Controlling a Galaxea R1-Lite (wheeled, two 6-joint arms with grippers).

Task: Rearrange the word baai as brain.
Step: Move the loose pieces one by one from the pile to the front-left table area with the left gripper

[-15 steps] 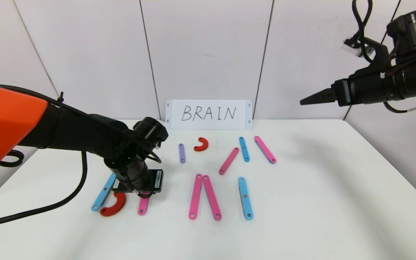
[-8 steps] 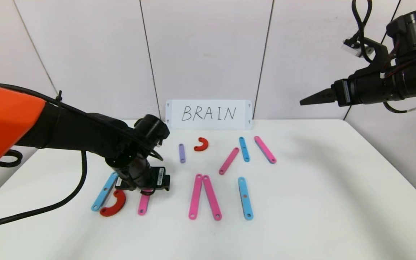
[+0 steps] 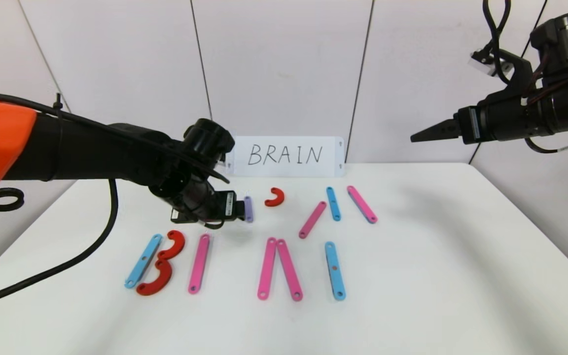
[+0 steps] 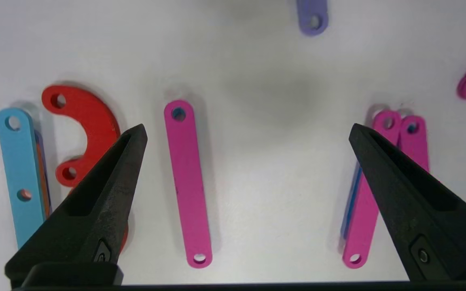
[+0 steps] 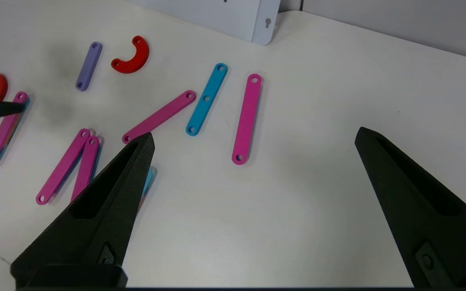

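The front row holds a blue strip [image 3: 142, 261] with two red curves [image 3: 173, 245] [image 3: 156, 281] beside it, a single pink strip [image 3: 198, 264], two pink strips [image 3: 279, 268] meeting at their far ends, and a blue strip [image 3: 335, 270]. My left gripper [image 3: 212, 217] hovers above the table behind the single pink strip, open and empty. The left wrist view shows that pink strip [image 4: 188, 182] and a red curve [image 4: 87, 125] below the open gripper [image 4: 247, 131]. My right gripper [image 3: 414, 138] is parked high at the right, open and empty [image 5: 253, 135].
A back row holds a purple strip [image 3: 248, 209], a small red curve [image 3: 275, 197], a slanted pink strip [image 3: 312, 219], a blue strip [image 3: 333, 203] and a pink strip [image 3: 361, 203]. A white card reading BRAIN [image 3: 285, 156] leans on the wall.
My left gripper has risen and moved back and right, towards the purple strip. The single pink strip and the upper red curve, which it covered, now show in full.
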